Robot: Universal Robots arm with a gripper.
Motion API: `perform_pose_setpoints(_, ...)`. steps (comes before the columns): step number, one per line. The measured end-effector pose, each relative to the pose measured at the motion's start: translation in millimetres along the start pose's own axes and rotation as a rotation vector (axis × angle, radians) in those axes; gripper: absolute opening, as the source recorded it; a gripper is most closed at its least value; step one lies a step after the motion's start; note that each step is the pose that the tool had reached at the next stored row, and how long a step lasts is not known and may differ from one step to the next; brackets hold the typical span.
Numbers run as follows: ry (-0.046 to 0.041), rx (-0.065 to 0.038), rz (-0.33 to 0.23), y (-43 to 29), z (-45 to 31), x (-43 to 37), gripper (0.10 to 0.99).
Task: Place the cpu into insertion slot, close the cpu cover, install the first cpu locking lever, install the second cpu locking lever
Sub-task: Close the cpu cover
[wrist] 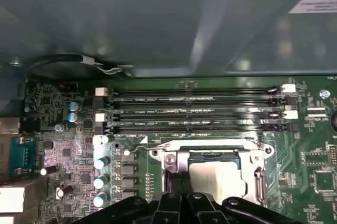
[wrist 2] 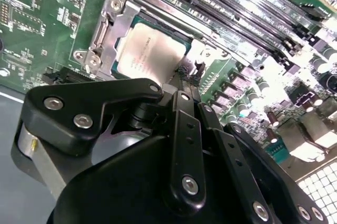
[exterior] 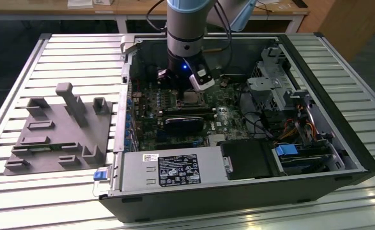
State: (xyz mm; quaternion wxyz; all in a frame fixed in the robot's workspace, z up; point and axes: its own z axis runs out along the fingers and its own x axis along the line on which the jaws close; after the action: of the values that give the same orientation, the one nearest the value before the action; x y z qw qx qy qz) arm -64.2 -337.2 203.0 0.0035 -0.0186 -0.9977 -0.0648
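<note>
At the centre of the exterior view, an open computer case [exterior: 359,163] lies on its side on a slatted metal bench [exterior: 66,52]. This puts the green board [exterior: 229,117] face-up for work from above. The arm [exterior: 186,28] reaches straight down into the case. Its gripper [exterior: 186,93] is low over the board, at about twelve o'clock from the black card [exterior: 186,125]. A grey moulded holder [exterior: 59,129] sits on the bench at nine o'clock from the case, well apart from the arm. Wooden desks [exterior: 59,7] stand behind, at twelve o'clock.

In the second wrist view, the chip [wrist 2: 154,50] lies flat in the socket [wrist 2: 138,22]. The cover [wrist 2: 113,26] appears to be down around it, so the chip is judged seated. The gripper [wrist 2: 184,83] hangs just beside the chip's edge. It is closed, and nothing is seen held.

In the first wrist view, the chip [wrist: 216,179] sits within the cover [wrist: 168,156], beside the long memory slots [wrist: 195,110]. A thin wire lever [wrist: 138,149] juts past the cover's corner and is judged unlatched.
</note>
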Motion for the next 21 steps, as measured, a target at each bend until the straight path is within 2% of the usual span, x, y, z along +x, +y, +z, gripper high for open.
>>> perform_pose_setpoints(7,0.0046,-0.002,-0.035,-0.6,4.4,0.1,0.106)
perform_pose_setpoints(21,0.0050,-0.002,-0.037,-0.6,5.5,-2.0,0.106)
